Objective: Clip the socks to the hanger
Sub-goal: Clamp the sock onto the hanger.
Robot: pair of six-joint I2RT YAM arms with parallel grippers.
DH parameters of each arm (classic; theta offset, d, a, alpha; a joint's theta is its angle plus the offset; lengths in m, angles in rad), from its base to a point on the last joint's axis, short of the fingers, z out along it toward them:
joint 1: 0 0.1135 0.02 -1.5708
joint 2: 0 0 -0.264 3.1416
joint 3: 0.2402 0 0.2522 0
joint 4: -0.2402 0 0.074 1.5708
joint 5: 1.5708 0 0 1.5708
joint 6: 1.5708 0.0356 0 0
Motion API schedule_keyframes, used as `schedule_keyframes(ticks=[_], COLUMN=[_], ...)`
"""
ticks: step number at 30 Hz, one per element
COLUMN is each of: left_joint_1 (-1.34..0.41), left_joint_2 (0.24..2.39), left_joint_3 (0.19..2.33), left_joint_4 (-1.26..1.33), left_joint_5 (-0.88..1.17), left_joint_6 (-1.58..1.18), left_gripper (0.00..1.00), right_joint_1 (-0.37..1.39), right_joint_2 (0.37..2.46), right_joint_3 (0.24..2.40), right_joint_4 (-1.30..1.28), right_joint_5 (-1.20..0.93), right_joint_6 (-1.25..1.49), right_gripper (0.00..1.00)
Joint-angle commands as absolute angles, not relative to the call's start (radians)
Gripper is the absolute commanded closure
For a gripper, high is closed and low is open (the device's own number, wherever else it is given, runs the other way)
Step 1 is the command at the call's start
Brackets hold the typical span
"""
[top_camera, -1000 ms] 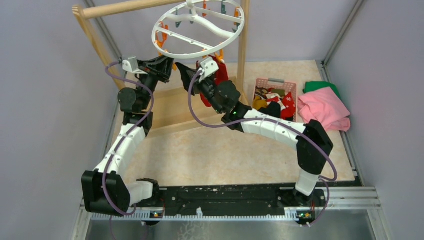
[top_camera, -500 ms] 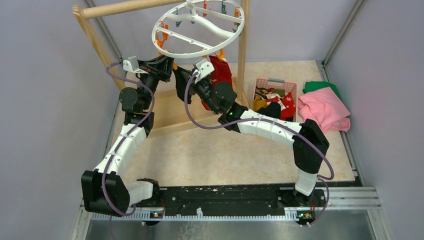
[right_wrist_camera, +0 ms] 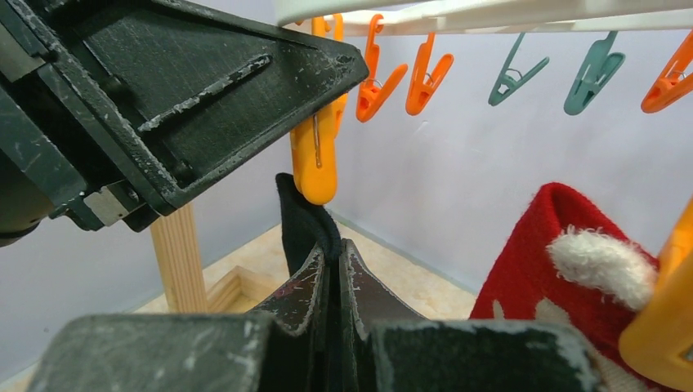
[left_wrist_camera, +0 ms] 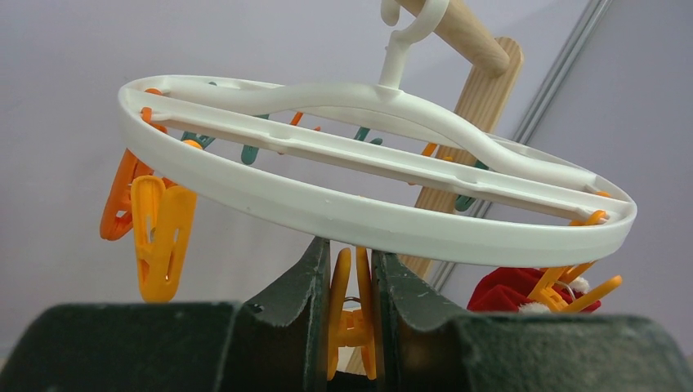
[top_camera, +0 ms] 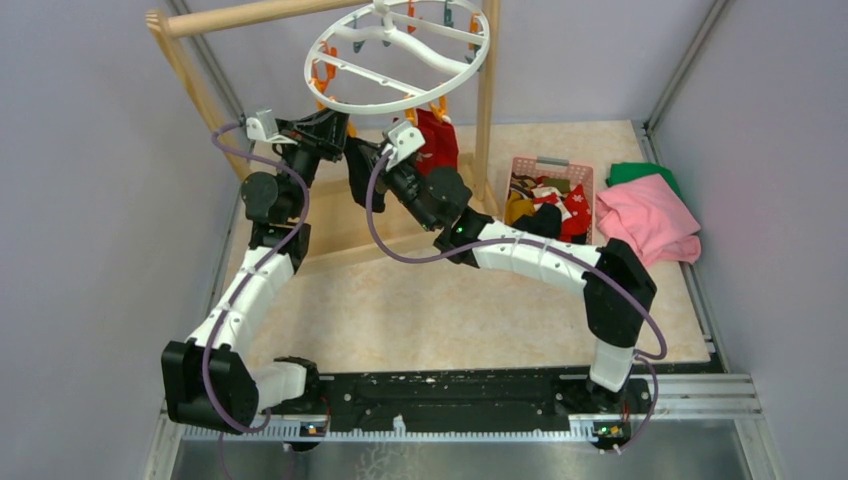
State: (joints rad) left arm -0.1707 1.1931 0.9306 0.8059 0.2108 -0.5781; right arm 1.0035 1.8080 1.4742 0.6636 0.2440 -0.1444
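The white round hanger (top_camera: 400, 55) hangs from the wooden rod, with orange and teal clips under its ring; it also shows in the left wrist view (left_wrist_camera: 368, 216). My left gripper (left_wrist_camera: 352, 282) is shut on an orange clip (left_wrist_camera: 351, 314) at the ring's near edge, squeezing its handles. My right gripper (right_wrist_camera: 333, 253) is shut on a black sock (right_wrist_camera: 304, 222), whose top edge sits just under that orange clip's (right_wrist_camera: 315, 163) lower tip. A red sock with white patterns (right_wrist_camera: 564, 278) hangs clipped on the ring to the right; it also shows in the top view (top_camera: 438, 140).
A pink basket (top_camera: 550, 190) holding several more socks stands right of the wooden rack post (top_camera: 487, 95). Folded pink cloth (top_camera: 650, 220) and green cloth (top_camera: 640, 172) lie at the far right. The rack's wooden base (top_camera: 340, 235) sits under the hanger.
My right gripper has moved left with the black sock, closing in under the orange clip held by the left gripper. The left gripper has stayed at the ring.
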Motion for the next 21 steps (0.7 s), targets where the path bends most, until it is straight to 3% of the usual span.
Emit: schedule_keyframes(ticks=[1, 10, 21], left_joint_1=[-0.192, -0.199, -0.212], left_joint_2=[1.188, 1.18, 1.191], left_joint_3=[0.962, 0.973, 0.971], left_joint_4=[0.731, 0.705, 0.688], left_joint_5=[0.198, 0.183, 0.151], left_joint_6=[-0.612, -0.612, -0.631], left_gripper=[1.0, 1.0, 1.0], right_joint_1=[1.019, 1.019, 1.029], right_joint_2=[1.812, 1.813, 1.802], right_joint_3=[1.534, 1.527, 1.506], right_joint_4=[0.709, 0.722, 0.77], right_joint_5=[0.299, 0.379, 0.323], right_joint_6=[-0.161, -0.163, -0.143], right_gripper=[1.0, 1.0, 1.0])
